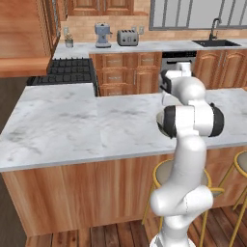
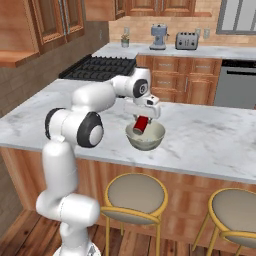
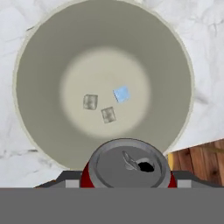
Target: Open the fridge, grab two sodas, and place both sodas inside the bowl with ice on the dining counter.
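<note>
Soda (image 3: pixel 127 165), lower body cut off

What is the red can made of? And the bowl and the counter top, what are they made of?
The small red cylindrical soda can looks like metal: its silver top is shiny, with a pull tab. The round grey-green bowl looks like matte ceramic, smooth with a pale rim, though it could be plastic. The long white-grey counter top looks like polished marble, going by its grey veins.
</note>
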You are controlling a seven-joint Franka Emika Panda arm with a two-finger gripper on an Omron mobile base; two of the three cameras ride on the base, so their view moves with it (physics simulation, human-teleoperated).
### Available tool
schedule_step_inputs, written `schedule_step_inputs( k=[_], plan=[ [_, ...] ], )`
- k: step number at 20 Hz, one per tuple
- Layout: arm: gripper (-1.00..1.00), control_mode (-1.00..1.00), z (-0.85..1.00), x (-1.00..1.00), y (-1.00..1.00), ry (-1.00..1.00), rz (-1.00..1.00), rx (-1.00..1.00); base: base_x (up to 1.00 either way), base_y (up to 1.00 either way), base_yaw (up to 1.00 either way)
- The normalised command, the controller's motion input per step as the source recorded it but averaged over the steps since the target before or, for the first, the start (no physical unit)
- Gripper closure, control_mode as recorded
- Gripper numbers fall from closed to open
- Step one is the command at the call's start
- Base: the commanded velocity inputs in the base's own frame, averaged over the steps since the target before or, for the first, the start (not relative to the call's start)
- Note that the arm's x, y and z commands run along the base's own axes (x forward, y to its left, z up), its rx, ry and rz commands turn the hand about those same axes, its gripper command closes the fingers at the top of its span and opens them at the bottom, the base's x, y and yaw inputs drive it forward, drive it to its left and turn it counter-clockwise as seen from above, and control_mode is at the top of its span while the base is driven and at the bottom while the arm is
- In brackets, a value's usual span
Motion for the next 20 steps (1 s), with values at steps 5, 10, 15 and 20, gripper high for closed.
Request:
schedule_step_inputs(
  k=[5, 10, 15, 20],
  plan=[
    [1.00, -1.00, -0.28, 0.15, -0.09, 0.07, 0.00, 0.01, 0.00, 0.00, 0.00],
    [1.00, -1.00, -0.28, 0.11, -0.07, 0.07, 0.00, 0.01, 0.00, 0.00, 0.00],
    [1.00, -1.00, -0.28, 0.14, 0.00, 0.07, 0.00, 0.00, 0.00, 0.00, 0.00],
    [1.00, -1.00, -0.25, 0.13, 0.00, 0.04, 0.00, 0.01, 0.00, 0.00, 0.00]
  ],
)
